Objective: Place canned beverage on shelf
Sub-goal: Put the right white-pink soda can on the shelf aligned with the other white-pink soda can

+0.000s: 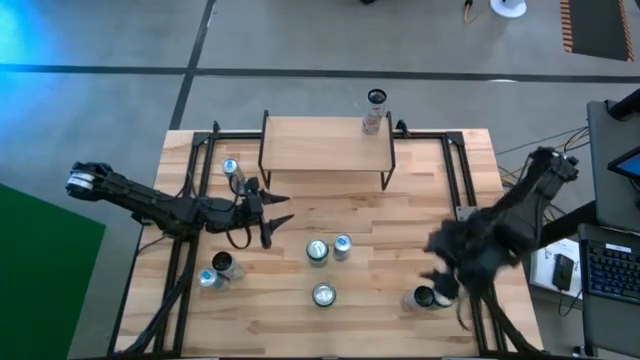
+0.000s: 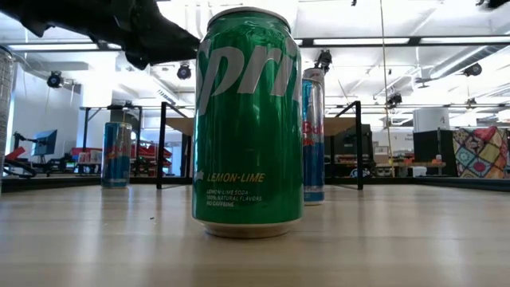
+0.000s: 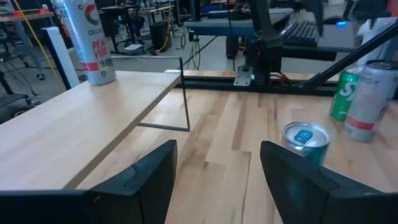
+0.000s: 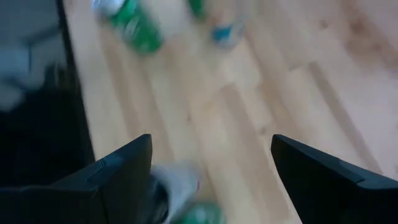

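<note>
One can (image 1: pixel 375 110) already stands on the shelf (image 1: pixel 325 145), at its far right corner; several more wait on the tabletop (image 1: pixel 380 270) in front of the shelf. The left hand (image 1: pixel 272 215) hovers released near the shelf's front left leg. The right hand (image 1: pixel 440 275), also released, is well right of the shelf, above a can (image 1: pixel 425 298). It should descend straight and close around the can's middle. Readable: "LEMON-LIME" on the green can (image 2: pixel 249 119).

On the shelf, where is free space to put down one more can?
The shelf plank is bare from its left end up to the one tall can at its right back corner. The tabletop is crowded in the middle, around the green can and blue can.
</note>
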`<action>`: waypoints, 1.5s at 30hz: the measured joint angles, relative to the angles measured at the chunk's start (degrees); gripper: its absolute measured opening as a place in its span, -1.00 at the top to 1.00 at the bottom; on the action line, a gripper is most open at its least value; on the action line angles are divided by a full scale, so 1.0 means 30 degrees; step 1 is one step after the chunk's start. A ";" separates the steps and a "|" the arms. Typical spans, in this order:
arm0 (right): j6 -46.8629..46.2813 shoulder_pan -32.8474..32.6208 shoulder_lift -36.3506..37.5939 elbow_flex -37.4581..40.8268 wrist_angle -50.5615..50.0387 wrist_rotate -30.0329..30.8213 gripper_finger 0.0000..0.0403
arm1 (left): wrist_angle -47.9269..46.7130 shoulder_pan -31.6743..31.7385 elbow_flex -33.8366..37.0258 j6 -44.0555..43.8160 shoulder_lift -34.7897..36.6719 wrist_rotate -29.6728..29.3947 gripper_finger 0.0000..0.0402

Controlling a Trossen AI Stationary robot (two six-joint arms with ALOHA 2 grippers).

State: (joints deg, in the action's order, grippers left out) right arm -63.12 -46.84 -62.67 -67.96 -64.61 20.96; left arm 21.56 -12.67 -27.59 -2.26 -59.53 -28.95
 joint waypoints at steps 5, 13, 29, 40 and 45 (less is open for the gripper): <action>-0.0725 -0.2174 -0.2458 -0.0887 -0.0077 -0.2585 -0.58 | -0.0018 -0.0262 -0.0295 0.0016 0.0000 0.0005 -0.08; -0.1688 -0.2222 -0.5143 -0.3221 -0.1189 -0.1972 -0.58 | -0.0069 -0.0262 -0.0293 0.0045 -0.0015 0.0000 -0.08; -0.6030 -0.2122 -0.6278 -0.3656 -0.2025 -0.1178 -0.58 | -0.1129 -0.0262 -0.0279 0.0084 -0.0078 0.0000 -0.08; -0.6460 -0.2123 -0.6541 -0.3564 -0.1789 -0.1478 -0.58 | -0.1217 -0.0255 -0.0264 -0.0365 -0.1781 0.0000 -0.08; -0.6409 -0.2129 -0.6944 -0.3550 -0.1797 -0.1811 -0.58 | -0.1226 -0.0248 -0.0257 -0.0943 -0.2251 -0.0109 -0.08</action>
State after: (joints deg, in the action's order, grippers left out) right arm -82.34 -53.23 -83.50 -78.61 -70.00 15.53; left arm 17.88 -13.41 -28.36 -5.09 -66.28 -29.28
